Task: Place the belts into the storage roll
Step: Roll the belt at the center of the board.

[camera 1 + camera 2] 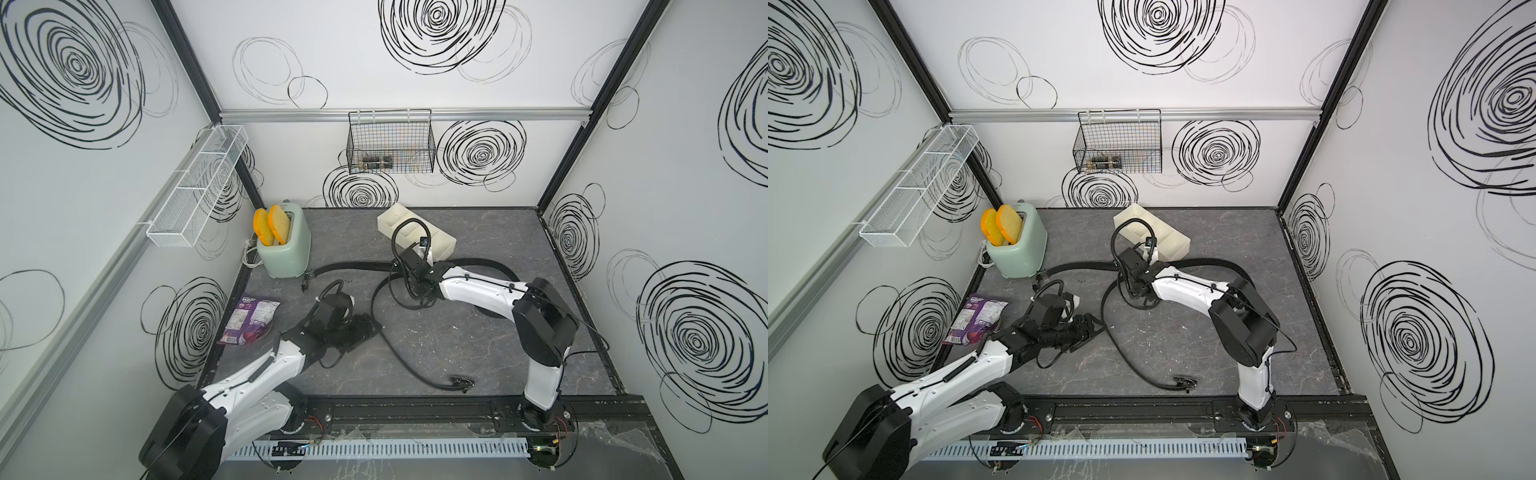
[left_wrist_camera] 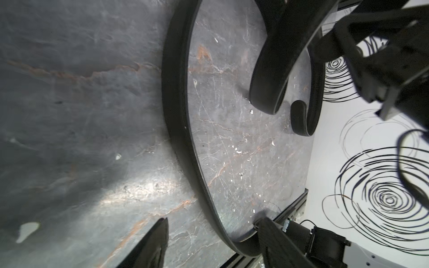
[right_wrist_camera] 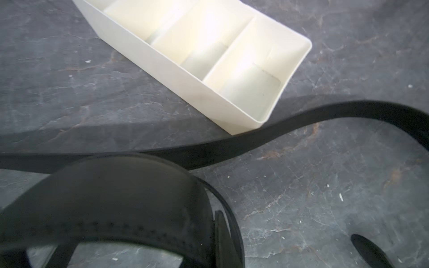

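Grey stone-look worktop (image 1: 478, 332). Cream storage roll (image 3: 162, 69) sits just beyond the right claw (image 1: 417, 291). The far belt (image 3: 301, 116) lies between them, beside the roll's corner. The right claw pinches a looped belt (image 3: 116, 204); the left claw (image 1: 375, 328) is spread, that belt just beside its tips.

Storage roll (image 3: 162, 67): cream divided tray, upright, visible compartments empty. First belt (image 1: 353, 266): black, uncoiled, running across the table (image 1: 478, 345) just beside the tray's corner. Second belt (image 2: 176, 104): black, loosely looped, buckle (image 1: 459, 380) at the front.
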You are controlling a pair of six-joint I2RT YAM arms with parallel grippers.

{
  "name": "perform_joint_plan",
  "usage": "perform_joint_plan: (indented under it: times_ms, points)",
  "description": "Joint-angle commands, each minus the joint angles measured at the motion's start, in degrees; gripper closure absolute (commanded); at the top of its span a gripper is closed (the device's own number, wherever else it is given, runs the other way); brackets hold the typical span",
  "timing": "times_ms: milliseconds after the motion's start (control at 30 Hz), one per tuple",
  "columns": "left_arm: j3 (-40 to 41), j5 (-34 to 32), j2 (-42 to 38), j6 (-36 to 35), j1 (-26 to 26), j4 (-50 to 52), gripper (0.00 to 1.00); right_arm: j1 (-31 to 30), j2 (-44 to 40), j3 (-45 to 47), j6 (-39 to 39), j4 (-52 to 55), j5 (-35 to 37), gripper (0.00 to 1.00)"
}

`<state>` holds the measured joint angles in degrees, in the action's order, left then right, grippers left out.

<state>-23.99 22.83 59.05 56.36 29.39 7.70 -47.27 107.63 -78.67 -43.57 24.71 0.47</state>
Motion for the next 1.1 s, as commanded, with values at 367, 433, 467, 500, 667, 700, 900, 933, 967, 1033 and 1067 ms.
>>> perform_joint_plan:
  times_ms: [367,433,467,500,667,700,900,933,967,1033,1067]
  points:
    - [-7.57,-0.89,4.3,-15.53,-7.31,6.62,0.33,2.63,5.33,5.2,-0.28,1.48,-13.67,1.0]
    - [-8.75,-1.19,5.45,-17.8,-8.38,6.95,0.33,3.53,6.92,5.2,-0.31,0.89,-16.55,1.0]
    - [-9.24,-1.29,5.99,-18.82,-8.86,6.93,0.33,3.71,7.57,5.2,-0.29,0.88,-17.5,1.0]
    - [-9.94,-1.38,6.57,-19.76,-9.51,6.9,0.33,3.83,8.07,5.2,-0.2,1.03,-18.11,1.0]
    - [-14.73,-3.42,11.39,-25.16,-10.46,6.56,0.33,4.18,10.34,4.5,0.72,3.22,-20.01,1.0]
    - [-15.71,-3.42,12.86,-25.8,-10.46,6.01,0.33,4.4,10.77,4.36,0.93,3.61,-20.85,1.0]
    - [-21.63,-4.87,23.28,-29.45,-9.12,3.36,0.34,5.14,11.78,2.93,3.06,6.87,-21.74,1.0]
    - [-22.77,-5.43,25.15,-30.19,-8.5,3.43,0.35,5.29,11.8,2.7,3.38,7.22,-21.82,1.0]
    - [-23.82,-5.93,26.53,-30.88,-7.96,3.47,0.35,5.51,11.81,2.57,3.6,7.51,-21.75,1.0]
    - [-25.73,-6.97,29.82,-31.66,-6.71,3.68,0.38,5.71,12.03,2.15,4.1,8.12,-21.94,1.0]
    - [-26.35,-7.02,31.24,-32.9,-6.45,3.61,0.4,5.99,12.07,2.08,4.24,8.29,-21.97,1.0]
